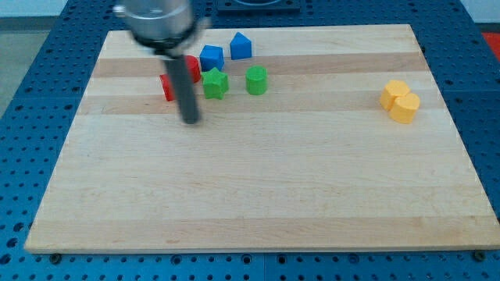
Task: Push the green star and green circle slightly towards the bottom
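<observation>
The green star block point(216, 83) sits beside the green circle block point(256, 80), while the fingerless rod's tip point(191, 121) passes lower-left, half-hiding red blocks point(166, 86).

Arm entered the view at top left as a blurred, rounded housing point(158, 21), silvery grey with a darker band along its lower edge; no screws, cables or markings could be resolved through the blur. From beneath it a straight rod point(181, 82) ran downward, dark charcoal grey, plain and cylindrical, of even thickness throughout. My tip point(191, 122) was the rod's blunt lower end, the same dark grey, with a faint lighter sheen along one side.
</observation>
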Controlling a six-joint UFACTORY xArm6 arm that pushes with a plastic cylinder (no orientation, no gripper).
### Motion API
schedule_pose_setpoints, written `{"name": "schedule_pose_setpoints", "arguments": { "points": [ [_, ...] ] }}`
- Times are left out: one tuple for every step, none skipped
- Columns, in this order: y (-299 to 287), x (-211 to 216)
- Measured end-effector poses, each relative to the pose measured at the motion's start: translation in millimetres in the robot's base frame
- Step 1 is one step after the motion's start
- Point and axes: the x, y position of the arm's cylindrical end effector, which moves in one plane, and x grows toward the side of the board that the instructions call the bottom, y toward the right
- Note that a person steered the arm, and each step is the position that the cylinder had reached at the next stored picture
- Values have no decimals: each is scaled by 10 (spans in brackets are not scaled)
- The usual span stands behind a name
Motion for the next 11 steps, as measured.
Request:
{"name": "schedule_pose_setpoints", "arguments": {
  "points": [
    [1342, -80],
    [2260, -602],
    [2309, -1339],
    [1875, -1497],
    [1372, -1286],
    [1077, -1105],
    [901, -1090],
    [739, -1090],
    [431, -1090],
    [247, -1075],
    [136, -968]
  ]
}}
